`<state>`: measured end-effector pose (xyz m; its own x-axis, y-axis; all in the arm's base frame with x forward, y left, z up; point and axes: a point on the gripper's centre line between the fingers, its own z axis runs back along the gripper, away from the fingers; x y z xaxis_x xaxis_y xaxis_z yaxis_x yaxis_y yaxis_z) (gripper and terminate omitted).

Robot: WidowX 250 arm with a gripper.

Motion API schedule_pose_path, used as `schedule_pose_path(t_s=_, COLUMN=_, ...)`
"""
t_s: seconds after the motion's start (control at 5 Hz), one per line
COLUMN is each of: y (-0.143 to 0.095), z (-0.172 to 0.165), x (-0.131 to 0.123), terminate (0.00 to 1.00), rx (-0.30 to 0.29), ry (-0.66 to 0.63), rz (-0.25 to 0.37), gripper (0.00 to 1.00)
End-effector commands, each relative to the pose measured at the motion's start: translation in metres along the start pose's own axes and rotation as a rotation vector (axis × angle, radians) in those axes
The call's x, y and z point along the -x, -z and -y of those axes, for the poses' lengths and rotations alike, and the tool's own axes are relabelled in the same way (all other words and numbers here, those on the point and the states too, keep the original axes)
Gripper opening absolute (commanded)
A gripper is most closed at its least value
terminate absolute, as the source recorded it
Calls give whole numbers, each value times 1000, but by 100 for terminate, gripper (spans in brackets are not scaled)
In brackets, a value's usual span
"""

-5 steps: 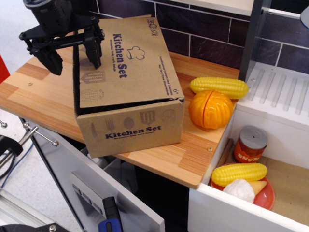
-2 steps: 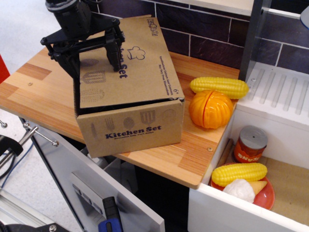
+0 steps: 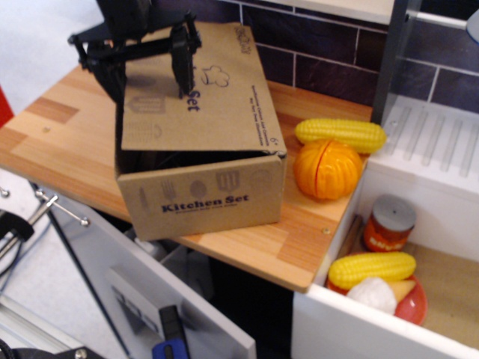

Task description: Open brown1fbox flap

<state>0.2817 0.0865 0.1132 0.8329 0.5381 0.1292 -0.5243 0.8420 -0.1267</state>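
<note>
The brown1fbox (image 3: 202, 198) is a brown carton printed "Kitchen Set" that stands on the wooden counter (image 3: 52, 134). Its flap (image 3: 221, 112), the large lid panel with the chef's hat, lies tilted over the top. The flap's front left edge is raised and a dark gap shows under it. My black gripper (image 3: 147, 75) is open at the box's back left. One finger (image 3: 182, 67) is over the flap and the other finger (image 3: 111, 81) is outside the flap's left edge, so that edge lies between them. Whether a finger touches the flap is unclear.
A toy corn (image 3: 340, 134) and an orange toy pumpkin (image 3: 327, 168) lie right of the box. Further right, a white bin (image 3: 337, 318) holds a jar (image 3: 388, 223) and a red plate (image 3: 413, 305) with another corn (image 3: 370, 268). An open cabinet door (image 3: 150, 295) hangs below the counter.
My gripper has moved right and back from beyond the box's left side to over the flap's left edge. The flap's front left edge now stands higher, with a wider gap.
</note>
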Motion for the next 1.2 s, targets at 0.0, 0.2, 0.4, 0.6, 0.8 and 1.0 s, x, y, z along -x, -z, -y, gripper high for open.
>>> schedule_pose_path(t_s=0.0, y=-37, z=29, x=-12, terminate=0, rx=-58, ry=10, rz=51, gripper=100)
schedule_pose_path(t_s=0.2, y=-53, z=49, x=-12, terminate=0, rx=-118, ry=-10, rz=90, gripper=100)
schedule_pose_path(t_s=0.4, y=-64, z=65, x=-9, terminate=0, rx=-167, ry=-24, rz=134, gripper=100)
schedule_pose_path(t_s=0.6, y=-69, z=74, x=-8, terminate=0, rx=-207, ry=-23, rz=172, gripper=100)
schedule_pose_path(t_s=0.8, y=-80, z=84, x=-9, terminate=0, rx=-265, ry=8, rz=213, gripper=100)
schedule_pose_path(t_s=1.0, y=-88, z=98, x=-12, terminate=0, rx=-318, ry=27, rz=230, gripper=100)
